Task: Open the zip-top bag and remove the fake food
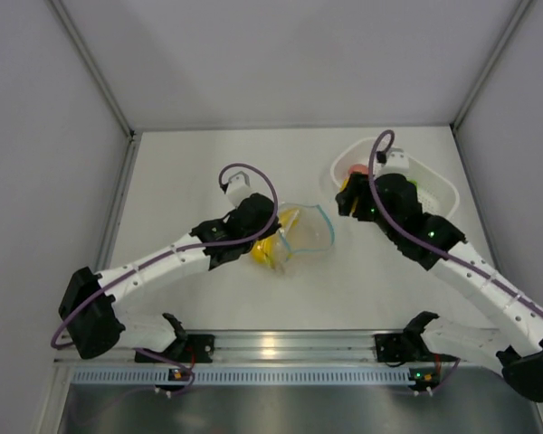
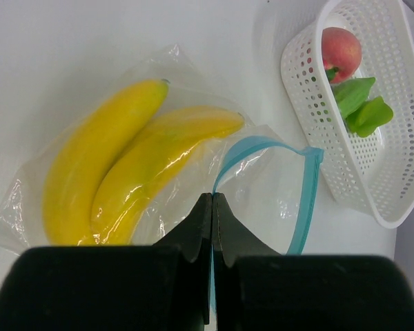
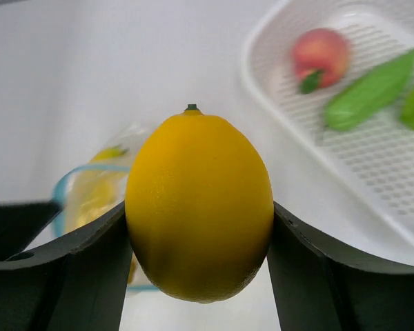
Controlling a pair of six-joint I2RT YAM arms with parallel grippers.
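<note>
The clear zip-top bag (image 1: 303, 231) lies mid-table with its blue zip mouth (image 2: 305, 200) gaping open; it also shows in the left wrist view (image 2: 262, 186). A yellow banana bunch (image 2: 124, 162) is inside it. My left gripper (image 2: 212, 201) is shut on the bag's blue zip edge. My right gripper (image 3: 200, 227) is shut on a yellow-orange round fruit (image 3: 199, 207), held above the table between the bag and the basket; in the top view that gripper (image 1: 348, 197) is at the basket's left rim. A pink peach (image 2: 341, 52) and green pieces (image 2: 362, 103) lie in the basket.
The white perforated basket (image 1: 439, 185) stands at the back right; it also shows in the left wrist view (image 2: 310, 96) and the right wrist view (image 3: 276, 89). Grey walls enclose the table at the back and sides.
</note>
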